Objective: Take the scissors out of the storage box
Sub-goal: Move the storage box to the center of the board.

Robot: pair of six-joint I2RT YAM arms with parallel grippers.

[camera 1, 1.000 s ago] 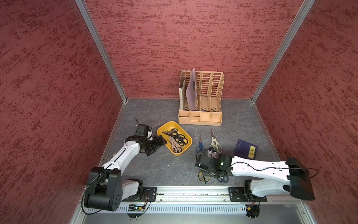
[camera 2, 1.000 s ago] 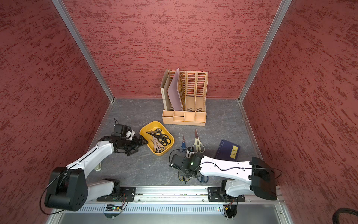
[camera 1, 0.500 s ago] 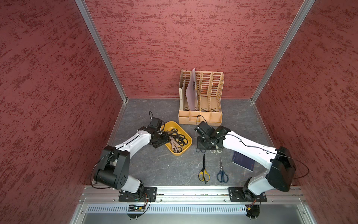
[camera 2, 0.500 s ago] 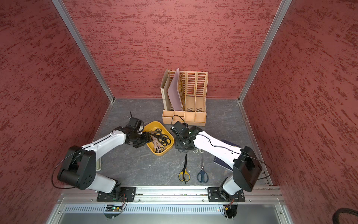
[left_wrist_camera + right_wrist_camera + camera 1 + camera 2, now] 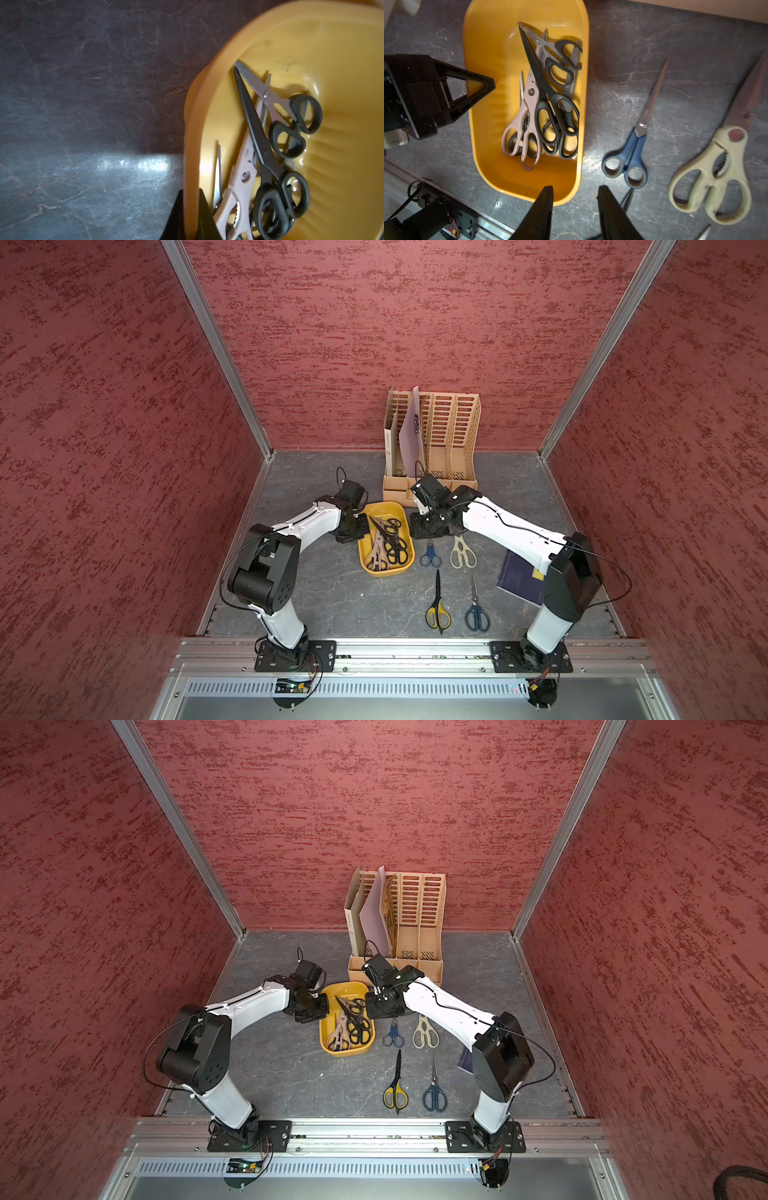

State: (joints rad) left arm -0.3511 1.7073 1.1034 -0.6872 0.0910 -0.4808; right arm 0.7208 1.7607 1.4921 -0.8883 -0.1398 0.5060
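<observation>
My left jaws are clamped on the box (image 5: 191,124) rim, my right jaws hang apart just beside it, and scissors (image 5: 384,545) lie heaped inside while four more rest on the table (image 5: 332,593).

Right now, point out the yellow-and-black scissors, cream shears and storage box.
yellow-and-black scissors (image 5: 437,600), in a top view, near pivot.
cream shears (image 5: 460,547), in a top view, neck above loops.
storage box (image 5: 386,510), in a top view, bare floor.

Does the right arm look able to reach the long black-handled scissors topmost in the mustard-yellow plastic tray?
Probably yes: the long black-handled scissors lie uncovered on top, and the right fingers hang open close by the mustard-yellow plastic tray.
</observation>
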